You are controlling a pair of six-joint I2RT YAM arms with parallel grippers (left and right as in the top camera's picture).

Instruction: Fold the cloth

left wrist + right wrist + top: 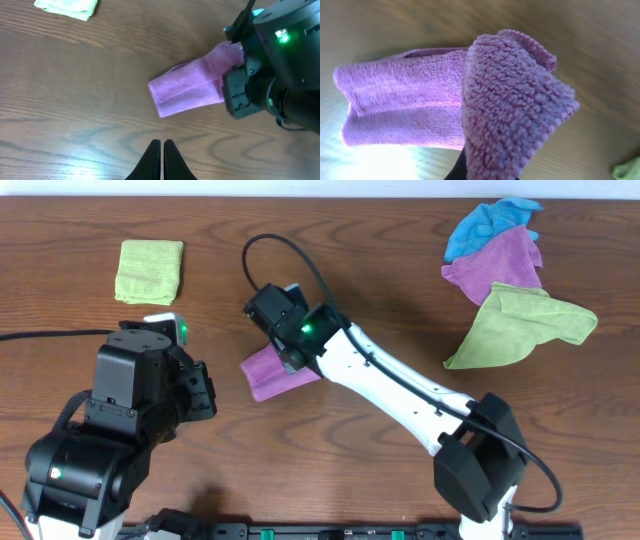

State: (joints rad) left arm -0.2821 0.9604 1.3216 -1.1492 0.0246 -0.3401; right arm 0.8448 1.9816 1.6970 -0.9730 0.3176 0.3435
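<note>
cloth location: the cloth (268, 372) is lying mid-table under the right arm's wrist, already doubled into 1 narrow band.
right gripper: the right gripper (285, 352) is clamping tight on 1 end of the band and holding that end up off the wood; in the right wrist view the fleecy flap is rising right in front of the lens.
left gripper: the left gripper (161, 150) is hovering over the bare table (75, 100) with its fingers pressed together, gripping nothing.
long axis: the band is running from the right gripper's pinch toward the left arm on a slight slant; its free end is lying flat and pointing at the left side.
nearer arm: the right is already on it; the left is sitting near the free end, with bare wood between.
next move, judged: the lifted end is needing a carry along the axis, over the flat end.
risk, judged: the flat end is looking unpinned and could drag.
others: 1 folded lime-green cloth (150, 270) and a 3-cloth pile (500, 265) are lying well apart.
</note>
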